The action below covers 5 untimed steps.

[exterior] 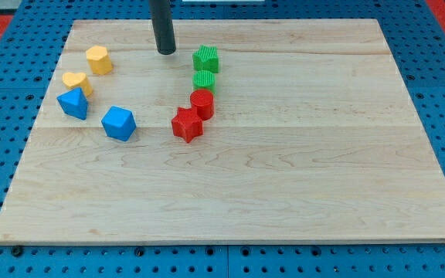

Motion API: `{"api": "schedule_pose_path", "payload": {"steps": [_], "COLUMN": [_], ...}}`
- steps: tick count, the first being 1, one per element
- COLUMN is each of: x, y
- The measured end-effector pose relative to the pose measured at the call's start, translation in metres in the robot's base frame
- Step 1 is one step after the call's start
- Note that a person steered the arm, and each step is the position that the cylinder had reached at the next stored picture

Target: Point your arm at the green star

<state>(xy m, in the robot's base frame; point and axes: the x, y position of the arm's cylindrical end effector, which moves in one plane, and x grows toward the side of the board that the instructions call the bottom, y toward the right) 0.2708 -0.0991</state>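
The green star (pixel 205 59) sits near the view's top, a little left of centre, on the wooden board (pixel 300 177). My tip (pixel 165 52) rests on the board just left of the green star, with a small gap between them. A green cylinder (pixel 204 81) lies directly below the star, touching it or nearly so.
A red cylinder (pixel 202 103) and a red star (pixel 186 125) continue the column below the green cylinder. At the left stand a yellow hexagon (pixel 99 59), a yellow heart (pixel 76 81), a blue triangular block (pixel 73 103) and a blue cube.
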Motion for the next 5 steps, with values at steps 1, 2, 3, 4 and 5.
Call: {"api": "schedule_pose_path", "payload": {"steps": [1,2,3,4,5], "x": [-0.003,-0.019,-0.027,-0.051,-0.054], "y": [0.003,0.003,0.007,0.011,0.007]}}
